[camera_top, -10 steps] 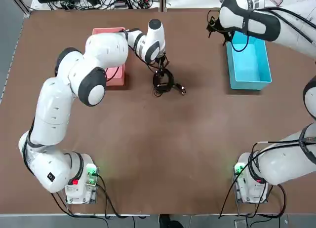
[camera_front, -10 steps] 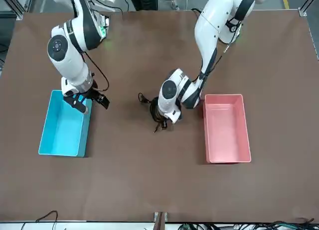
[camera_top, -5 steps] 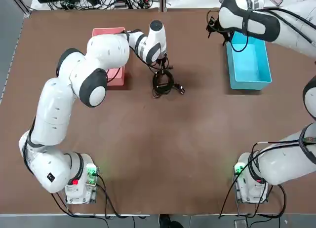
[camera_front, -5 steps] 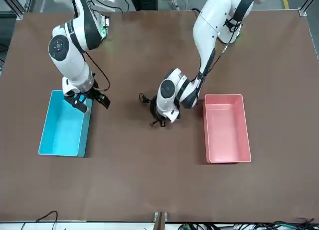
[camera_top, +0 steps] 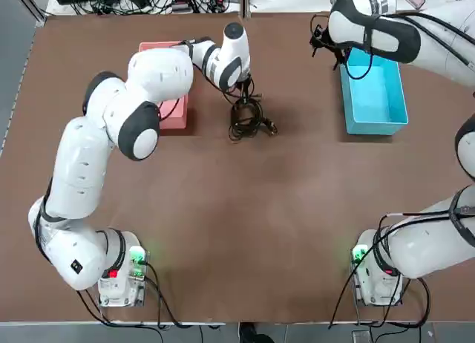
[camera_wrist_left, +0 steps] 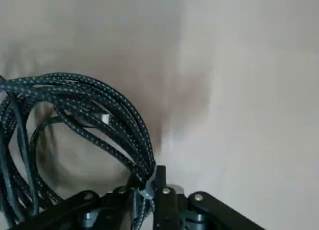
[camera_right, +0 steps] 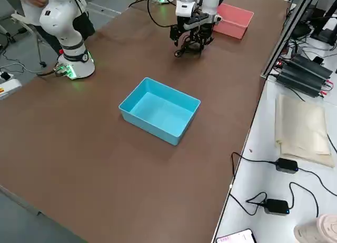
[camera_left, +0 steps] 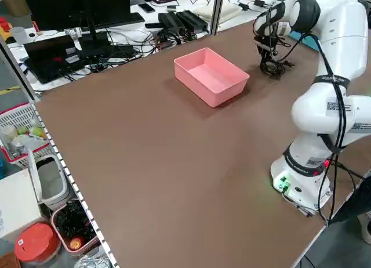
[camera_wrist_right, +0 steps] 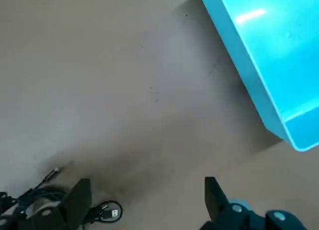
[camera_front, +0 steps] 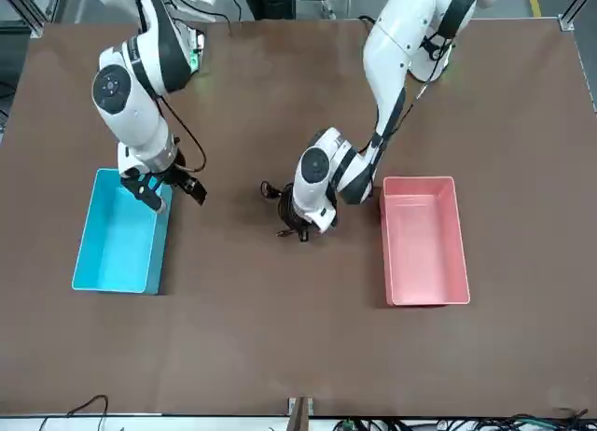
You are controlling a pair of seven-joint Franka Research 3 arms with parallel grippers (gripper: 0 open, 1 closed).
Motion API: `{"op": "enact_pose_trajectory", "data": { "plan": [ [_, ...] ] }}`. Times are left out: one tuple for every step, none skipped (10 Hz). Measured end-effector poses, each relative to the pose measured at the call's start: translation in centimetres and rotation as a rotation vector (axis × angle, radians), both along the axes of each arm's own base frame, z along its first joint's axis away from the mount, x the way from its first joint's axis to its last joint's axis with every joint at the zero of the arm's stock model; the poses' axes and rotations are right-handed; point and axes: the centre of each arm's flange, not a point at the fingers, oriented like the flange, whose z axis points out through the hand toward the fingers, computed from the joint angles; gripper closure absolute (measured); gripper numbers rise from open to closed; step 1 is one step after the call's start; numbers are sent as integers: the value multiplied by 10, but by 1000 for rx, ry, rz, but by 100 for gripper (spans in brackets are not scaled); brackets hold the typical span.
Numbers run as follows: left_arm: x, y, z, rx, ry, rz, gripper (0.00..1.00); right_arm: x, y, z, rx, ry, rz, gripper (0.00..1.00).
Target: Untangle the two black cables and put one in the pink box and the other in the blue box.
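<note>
Brown table [camera_top: 245,209]: braided black cables [camera_wrist_left: 94,115] bunched in loops, left gripper [camera_wrist_left: 144,192] clamped on strands.

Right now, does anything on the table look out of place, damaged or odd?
Nothing stands out. The two black cables lie bundled between the pink box and the blue box, both boxes empty. The left gripper is shut on the bundle; the right gripper hangs open beside the blue box.
</note>
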Motion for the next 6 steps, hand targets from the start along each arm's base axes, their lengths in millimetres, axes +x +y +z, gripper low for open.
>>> {"op": "enact_pose_trajectory", "data": {
  "plan": [
    [5,2,23,-1,-4,3,85,-2,5,0,1,1,-17,0],
    [11,5,49,4,0,9,85,-4,10,0,3,2,-44,0],
    [17,10,75,10,7,16,85,-6,15,0,6,3,-84,0],
    [20,12,94,5,14,22,85,-8,20,0,11,5,-138,0],
    [19,10,110,-16,19,29,85,-11,27,1,16,8,-204,0],
    [16,7,126,-43,29,38,85,-15,36,1,19,11,-257,0]
  ]
}}
